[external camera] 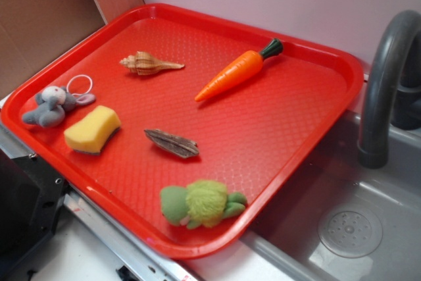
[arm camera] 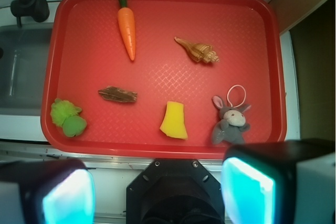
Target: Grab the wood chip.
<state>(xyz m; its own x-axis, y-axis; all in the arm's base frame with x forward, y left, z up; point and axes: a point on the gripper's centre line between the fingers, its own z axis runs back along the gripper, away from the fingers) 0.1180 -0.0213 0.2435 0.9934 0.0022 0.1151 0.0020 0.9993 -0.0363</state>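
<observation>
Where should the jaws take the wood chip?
Across the middle of the wood chip, its widest part, coming straight down from above. It lies flat on the tray, thin with pointed ends, so close across its short width. Space around it is free; the gripper looks open.

Red textured plastic tray sits on the pale table, its three o'clock edge over the grey sink. A black mount rests at its seven o'clock corner.
</observation>
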